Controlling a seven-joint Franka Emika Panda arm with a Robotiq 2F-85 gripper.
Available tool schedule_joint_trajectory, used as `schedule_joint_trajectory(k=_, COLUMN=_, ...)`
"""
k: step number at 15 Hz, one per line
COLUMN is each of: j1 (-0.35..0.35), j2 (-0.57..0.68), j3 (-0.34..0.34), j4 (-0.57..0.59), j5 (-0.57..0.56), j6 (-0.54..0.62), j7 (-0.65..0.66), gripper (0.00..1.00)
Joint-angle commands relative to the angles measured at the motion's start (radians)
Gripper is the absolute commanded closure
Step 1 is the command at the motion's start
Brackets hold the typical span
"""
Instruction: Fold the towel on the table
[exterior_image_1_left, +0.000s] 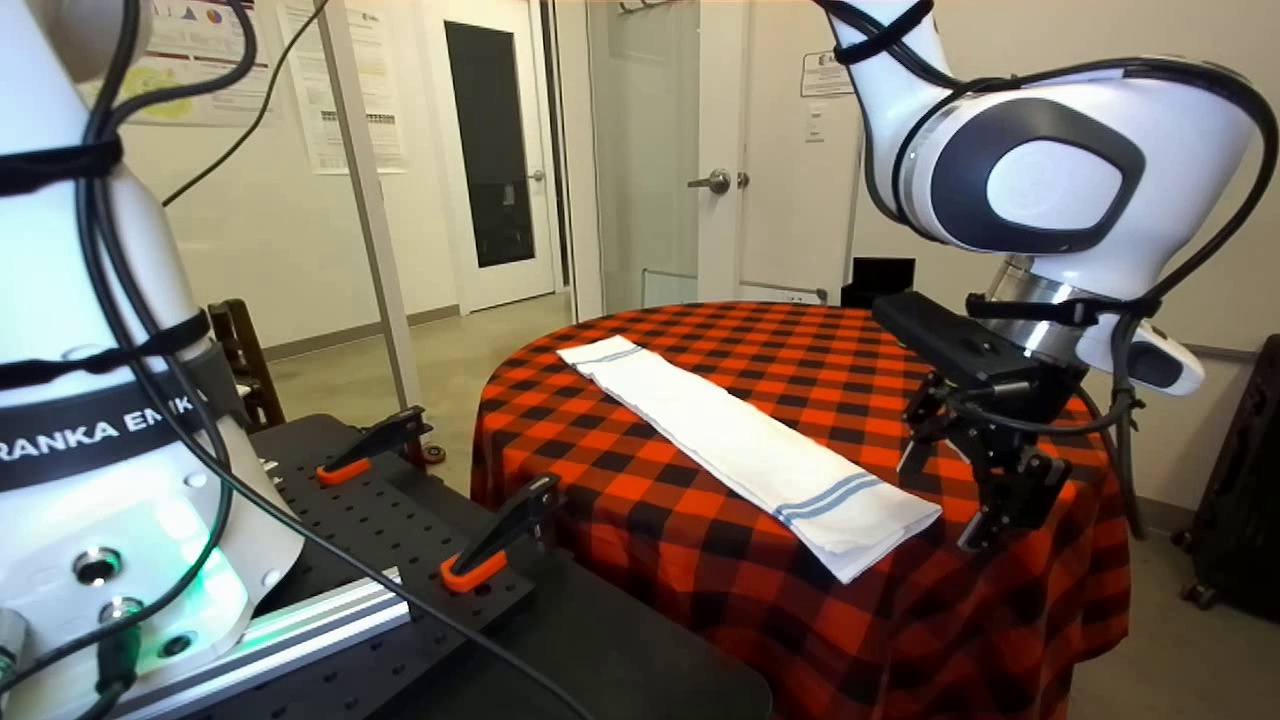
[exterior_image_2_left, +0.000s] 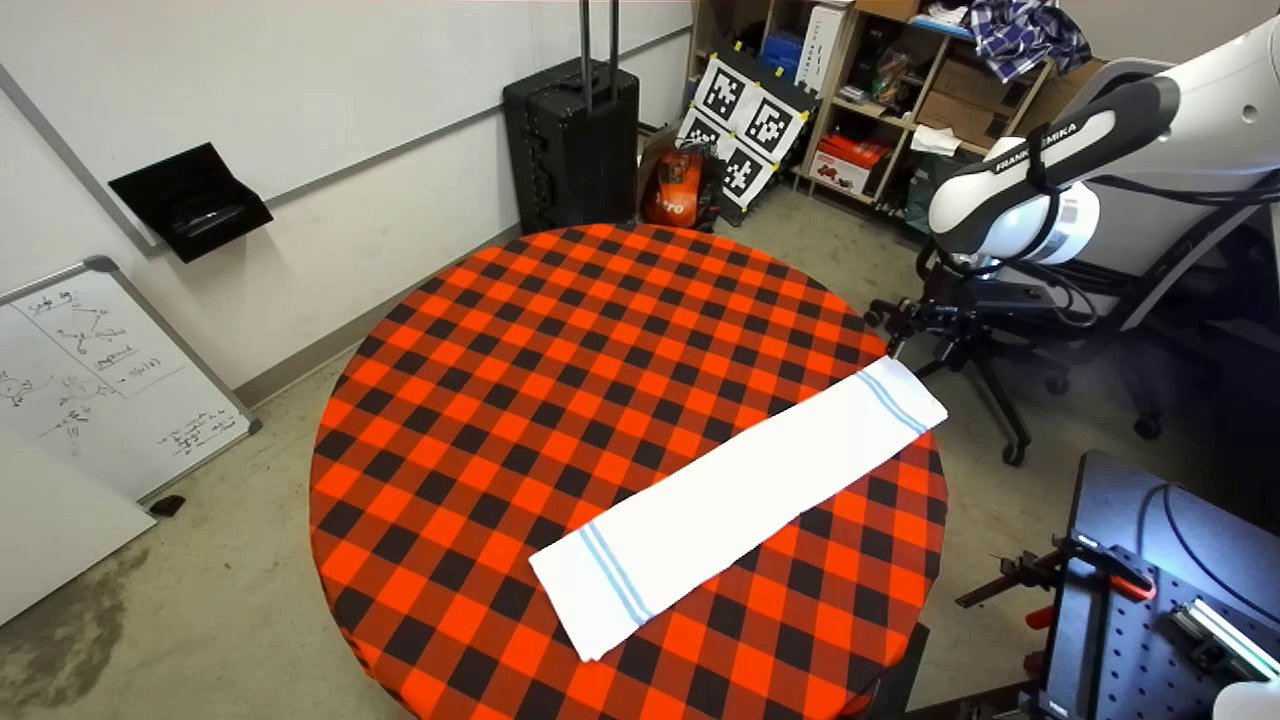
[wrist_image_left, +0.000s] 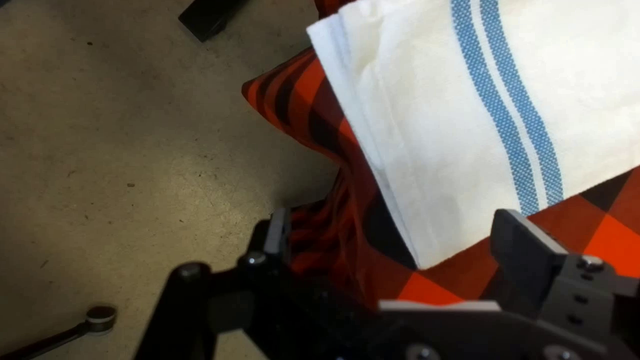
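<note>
One white towel (exterior_image_1_left: 735, 445) lies flat on the tabletop (exterior_image_1_left: 800, 350), as it is seen in an exterior view. It makes a long, narrow strip, and at the end nearest the hand (exterior_image_1_left: 940, 497) more than one layer shows. Under it is a checked cloth (exterior_image_1_left: 840, 640), red and black, which hangs down over the side. The hand is beside this same end, pointing downward from the white arm (exterior_image_1_left: 1060, 170). Two clamps (exterior_image_1_left: 500, 535) are on a black board (exterior_image_1_left: 400, 540)

In an exterior view the towel lies aslant on the tabletop, and one of its ends comes near the edge. Just beside this end is the hand; from here its fingers are too small to judge. Around the tabletop are a suitcase (exterior_image_2_left: 565, 150), a shelf (exterior_image_2_left: 880, 115) and a small whiteboard (exterior_image_2_left: 110, 390)

In the wrist view the hand is released, with its fingers (wrist_image_left: 275, 235) wide apart. One corner of the towel appears between them, and one finger overlaps the long edge of the towel; whether they touch, I cannot tell. Two blue stripes (wrist_image_left: 492, 100) cross the towel near its end, and the floor (wrist_image_left: 150, 125) shows beyond the cloth
</note>
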Motion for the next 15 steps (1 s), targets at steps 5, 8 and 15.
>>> schedule_joint_trajectory(k=5, j1=-0.034, j2=0.041, j3=0.03, j4=0.048, j5=-0.061, j6=-0.066, j7=-0.098, gripper=0.0)
schedule_joint_trajectory(k=8, j1=-0.028, j2=0.048, j3=0.034, j4=0.052, j5=-0.082, j6=-0.081, j7=-0.102, gripper=0.0)
schedule_joint_trajectory(k=15, j1=-0.025, j2=0.066, j3=0.044, j4=0.064, j5=-0.131, j6=-0.116, j7=-0.148, gripper=0.0)
